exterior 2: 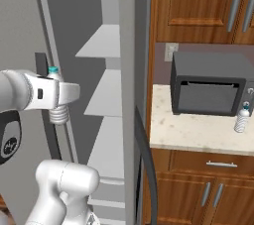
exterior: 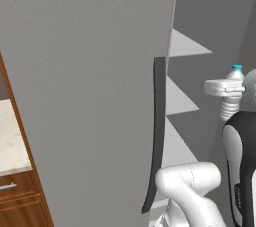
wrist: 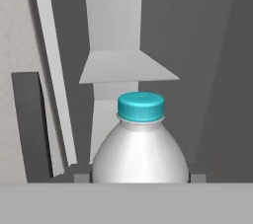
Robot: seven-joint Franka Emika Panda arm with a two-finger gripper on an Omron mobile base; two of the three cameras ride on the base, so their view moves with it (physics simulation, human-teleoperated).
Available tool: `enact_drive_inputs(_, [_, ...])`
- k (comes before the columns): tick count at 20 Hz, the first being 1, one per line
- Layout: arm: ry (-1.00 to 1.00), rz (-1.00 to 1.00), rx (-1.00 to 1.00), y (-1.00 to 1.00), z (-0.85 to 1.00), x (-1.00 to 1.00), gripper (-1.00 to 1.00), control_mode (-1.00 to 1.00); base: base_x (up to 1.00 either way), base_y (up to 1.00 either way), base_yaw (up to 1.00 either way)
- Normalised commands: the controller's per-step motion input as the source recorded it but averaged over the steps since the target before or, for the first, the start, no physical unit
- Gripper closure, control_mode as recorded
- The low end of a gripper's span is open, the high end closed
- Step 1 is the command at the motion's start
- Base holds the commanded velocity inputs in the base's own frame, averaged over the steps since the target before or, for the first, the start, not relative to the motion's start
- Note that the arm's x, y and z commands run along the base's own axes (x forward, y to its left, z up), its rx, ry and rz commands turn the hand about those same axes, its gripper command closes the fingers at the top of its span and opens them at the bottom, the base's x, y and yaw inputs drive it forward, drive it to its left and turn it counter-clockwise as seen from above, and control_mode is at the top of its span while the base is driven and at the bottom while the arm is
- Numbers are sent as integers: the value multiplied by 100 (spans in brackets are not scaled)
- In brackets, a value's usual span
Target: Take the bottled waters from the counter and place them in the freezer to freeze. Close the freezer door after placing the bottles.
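Observation:
My gripper point(exterior 2: 59, 95) is shut on one bottled water point(exterior 2: 59, 114), a clear ribbed bottle with a teal cap, and holds it upright in front of the open freezer point(exterior 2: 106, 90). In the left base view the gripper point(exterior: 226, 88) and the held bottle point(exterior: 235, 73) hang right of the white shelves point(exterior: 179, 96). The hand view has the bottle point(wrist: 141, 154) between the gripper's point(wrist: 140, 176) fingertips, facing a shelf point(wrist: 126, 67). The freezer door point(exterior: 85, 96) stands swung open, its dark handle point(exterior: 158, 131) at its edge. A second bottled water point(exterior 2: 241, 118) stands on the counter point(exterior 2: 198, 132).
A grey toaster oven point(exterior 2: 211, 83) sits on the counter left of the second bottle. The adjoining grey door point(exterior 2: 128, 95) with its dark handle point(exterior 2: 145, 164) bounds the freezer on the right. Wooden cabinets point(exterior 2: 198, 1) hang above, drawers point(exterior 2: 208, 169) below. Another counter end point(exterior: 10, 141) lies left of the open door.

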Motion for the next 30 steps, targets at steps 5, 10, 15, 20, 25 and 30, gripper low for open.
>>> enact_drive_inputs(5, [0, 4, 0, -1, 8, 36, 100, -100, 0, 0, 0])
enact_drive_inputs(10, [-4, 4, 0, 0, 11, 54, 100, -100, 0, 0, 0])
enact_drive_inputs(15, [-1, 1, 0, 0, 19, 59, 100, -100, 0, 0, 0])
enact_drive_inputs(20, [0, 9, 0, -15, 12, 55, 100, -100, 0, 0, 0])
enact_drive_inputs(25, [0, 12, 0, -24, 14, 36, 100, -100, 0, 0, 0])
enact_drive_inputs(30, [0, 2, 0, -1, 13, 47, 100, -100, 0, 0, 0])
